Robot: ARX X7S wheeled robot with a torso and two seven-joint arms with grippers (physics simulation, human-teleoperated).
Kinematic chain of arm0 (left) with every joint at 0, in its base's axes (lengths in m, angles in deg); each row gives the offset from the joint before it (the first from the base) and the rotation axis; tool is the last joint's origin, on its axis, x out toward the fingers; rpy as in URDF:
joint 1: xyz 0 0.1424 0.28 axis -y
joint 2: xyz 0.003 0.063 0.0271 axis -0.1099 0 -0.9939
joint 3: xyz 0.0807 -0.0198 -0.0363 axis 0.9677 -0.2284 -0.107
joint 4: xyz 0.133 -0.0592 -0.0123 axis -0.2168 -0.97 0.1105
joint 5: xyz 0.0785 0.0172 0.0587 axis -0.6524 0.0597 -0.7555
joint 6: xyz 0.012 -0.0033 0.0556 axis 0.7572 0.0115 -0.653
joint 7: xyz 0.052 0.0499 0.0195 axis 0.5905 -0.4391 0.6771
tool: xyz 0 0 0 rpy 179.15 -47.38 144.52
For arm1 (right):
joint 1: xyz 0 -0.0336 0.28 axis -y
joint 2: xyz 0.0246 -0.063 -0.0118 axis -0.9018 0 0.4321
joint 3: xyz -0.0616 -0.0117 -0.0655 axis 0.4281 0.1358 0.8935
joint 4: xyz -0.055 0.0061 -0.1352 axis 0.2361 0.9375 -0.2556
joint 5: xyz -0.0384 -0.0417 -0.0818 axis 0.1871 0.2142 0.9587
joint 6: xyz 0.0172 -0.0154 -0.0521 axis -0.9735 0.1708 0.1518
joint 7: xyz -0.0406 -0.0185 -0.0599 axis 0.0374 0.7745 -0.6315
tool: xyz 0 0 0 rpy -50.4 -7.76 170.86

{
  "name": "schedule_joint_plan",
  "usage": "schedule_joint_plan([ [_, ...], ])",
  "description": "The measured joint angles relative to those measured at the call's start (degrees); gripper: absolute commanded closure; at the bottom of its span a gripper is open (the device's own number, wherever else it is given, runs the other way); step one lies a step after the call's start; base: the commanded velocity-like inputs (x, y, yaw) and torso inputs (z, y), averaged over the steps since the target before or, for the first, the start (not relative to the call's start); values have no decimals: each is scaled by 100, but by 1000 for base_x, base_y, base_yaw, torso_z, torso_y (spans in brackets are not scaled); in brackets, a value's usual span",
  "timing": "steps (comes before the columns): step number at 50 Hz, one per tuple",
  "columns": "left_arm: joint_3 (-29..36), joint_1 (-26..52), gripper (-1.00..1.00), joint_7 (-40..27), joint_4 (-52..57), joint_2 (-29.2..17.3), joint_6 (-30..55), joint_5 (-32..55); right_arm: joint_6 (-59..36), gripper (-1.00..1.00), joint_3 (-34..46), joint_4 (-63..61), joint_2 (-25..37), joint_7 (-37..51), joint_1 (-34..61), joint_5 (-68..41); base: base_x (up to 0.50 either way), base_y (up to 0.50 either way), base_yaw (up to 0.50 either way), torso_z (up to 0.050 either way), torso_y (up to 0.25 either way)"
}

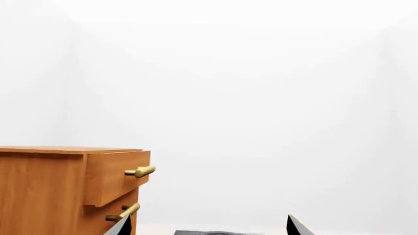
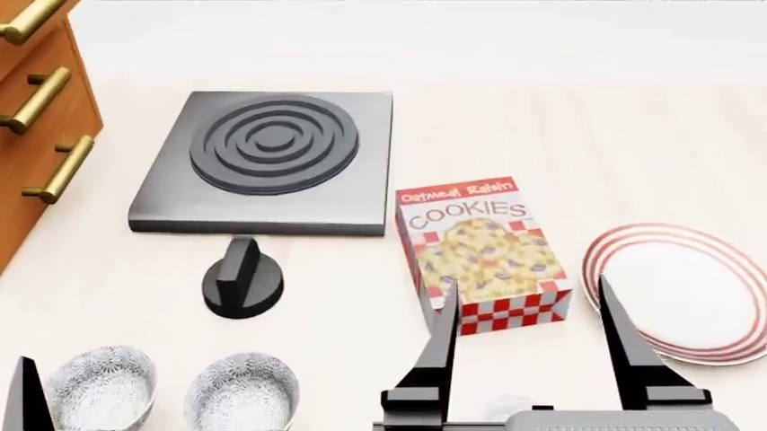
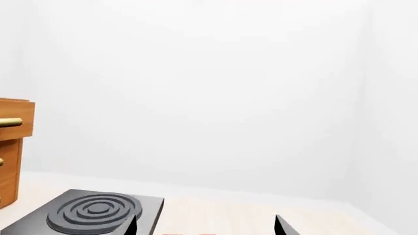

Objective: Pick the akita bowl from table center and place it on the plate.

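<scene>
Right tool (image 2: 527,337) hangs released, holding nothing; bring it left over the nearer-centre akita bowl (image 2: 242,392), descending squarely on its rim; plate (image 2: 683,292) waits right.

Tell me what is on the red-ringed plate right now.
Nothing shows on the plate: its white centre is bare in the head view. The right gripper finger crosses its near-left rim, and the frame crops its right edge, hiding those slivers.

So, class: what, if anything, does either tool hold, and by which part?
Nothing. The right tool is open and empty; the left tool too.
</scene>
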Motion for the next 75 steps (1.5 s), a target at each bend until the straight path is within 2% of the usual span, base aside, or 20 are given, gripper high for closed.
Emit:
schedule_joint_plan([
  [13,32,-10,-100,-93,137,-95,37,54,-134,-100,51,-103,50,71,55,-68,482,0,0,0,0],
  [20,48,-5,-100,-138,170,-141,47,78,-66,-100,42,-117,53,95,54,-168,0,0,0,0,2],
  [59,110,12,-100,-327,172,-356,5,207,53,-100,4,-159,160,268,41,-598,-186,-500,0,0,0],
  [69,126,8,-100,-371,179,-403,5,226,-100,-100,99,-198,234,341,114,-542,16,0,0,0,0],
  [75,130,6,-100,-402,199,-433,19,239,-111,-100,137,-213,266,364,127,-548,500,0,0,0,0],
])
